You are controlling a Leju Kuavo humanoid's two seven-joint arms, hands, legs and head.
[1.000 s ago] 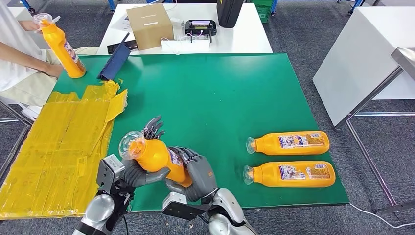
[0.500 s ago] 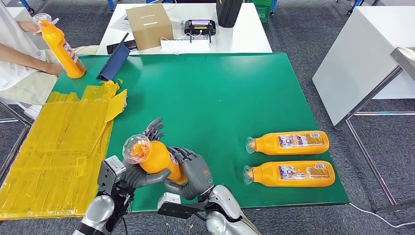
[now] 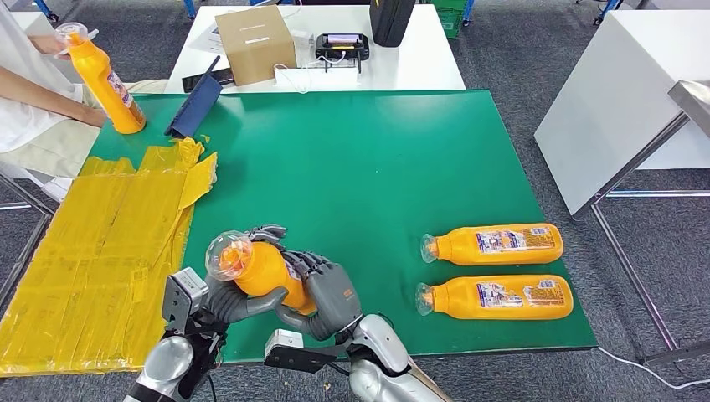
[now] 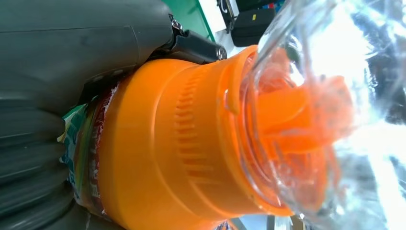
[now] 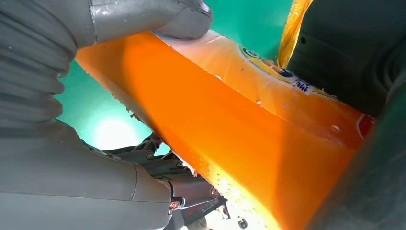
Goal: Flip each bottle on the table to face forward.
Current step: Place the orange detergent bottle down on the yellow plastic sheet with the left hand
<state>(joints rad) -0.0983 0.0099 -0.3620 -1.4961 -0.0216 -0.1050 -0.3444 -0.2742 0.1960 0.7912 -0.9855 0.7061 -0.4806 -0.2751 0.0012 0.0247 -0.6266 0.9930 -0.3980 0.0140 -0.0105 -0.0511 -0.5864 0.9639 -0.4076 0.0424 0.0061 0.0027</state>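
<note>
Lying at the lower right of the head view, two orange bottles rest flat and parallel on the green table [image 3: 377, 167], the nearer bottle [image 3: 496, 297] just beside the farther bottle [image 3: 492, 244], both with clear caps pointing toward the frame's centre and labels up. At the lower left a crumpled yellow sheet [image 3: 100, 251] covers the table's edge. Between them, low in the frame, both hands clasp a third bottle, the held bottle [image 3: 261, 270], lifted off the table and tilted with its clear cap toward the upper left. The left hand [image 3: 224, 295] wraps its neck and shoulder from below, thumb under the orange body; its wrist view shows the ribbed orange collar [image 4: 191, 143] and the clear cap [image 4: 330, 110] close up. The right hand [image 3: 328, 293] grips the lower body, fingers curled over the label; its wrist view shows the thumb [image 5: 158, 17] pressed on the orange wall. Farther up the frame, a dark blue folder [image 3: 194, 107] stands at the table's back edge. At the upper left an upright bottle [image 3: 105, 79] stands beside a person. Beyond, a white table [image 3: 419, 67] carries a cardboard box [image 3: 255, 43].
</note>
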